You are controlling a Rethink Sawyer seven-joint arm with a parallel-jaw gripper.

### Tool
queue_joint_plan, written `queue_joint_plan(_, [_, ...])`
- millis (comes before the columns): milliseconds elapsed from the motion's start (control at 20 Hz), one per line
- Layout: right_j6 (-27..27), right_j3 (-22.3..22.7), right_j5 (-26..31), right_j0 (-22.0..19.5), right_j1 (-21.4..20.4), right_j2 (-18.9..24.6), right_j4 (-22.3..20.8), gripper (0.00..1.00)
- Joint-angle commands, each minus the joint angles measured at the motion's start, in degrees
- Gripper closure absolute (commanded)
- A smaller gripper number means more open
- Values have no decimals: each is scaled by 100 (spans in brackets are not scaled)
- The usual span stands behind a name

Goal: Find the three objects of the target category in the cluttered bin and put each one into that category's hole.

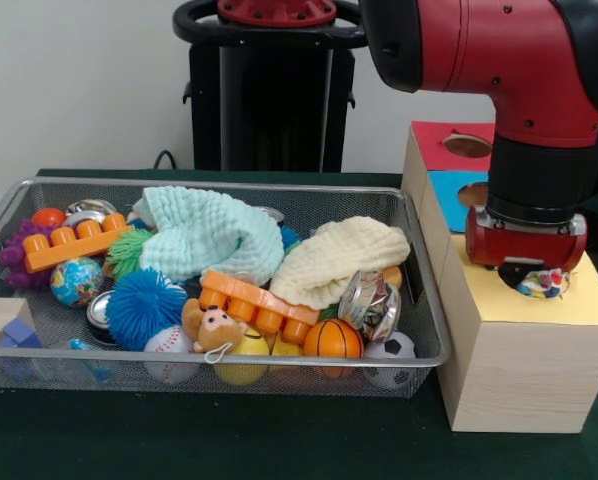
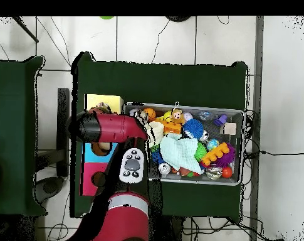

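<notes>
My gripper (image 1: 535,274) reaches down into the pale wooden box, through the hole in the yellow paper surround (image 1: 549,306). A small white cloth with coloured patches (image 1: 543,284) sits bunched right beside it at the hole, which is mostly hidden. The frames do not show whether the gripper holds the cloth. The wire mesh bin (image 1: 229,186) stands left of the box, full of toys; no other printed cloth shows in it. In the overhead view the arm (image 2: 110,127) covers the hole beside the yellow surround (image 2: 103,101), and the bin (image 2: 237,113) lies to the right.
In the bin lie a mint knitted cloth (image 1: 204,235), a cream knitted cloth (image 1: 339,260), an orange brick (image 1: 259,298), a small basketball (image 1: 332,338) and a blue spiky ball (image 1: 144,305). Behind the yellow box are the blue-surround hole (image 1: 471,195) and the red-surround hole (image 1: 466,146).
</notes>
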Motion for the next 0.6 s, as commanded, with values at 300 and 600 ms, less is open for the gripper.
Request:
queue_joint_plan(300, [602, 380, 520, -251, 486, 621, -4, 100])
queue_joint_plan(600, [757, 457, 1287, -12, -236, 226, -1, 100])
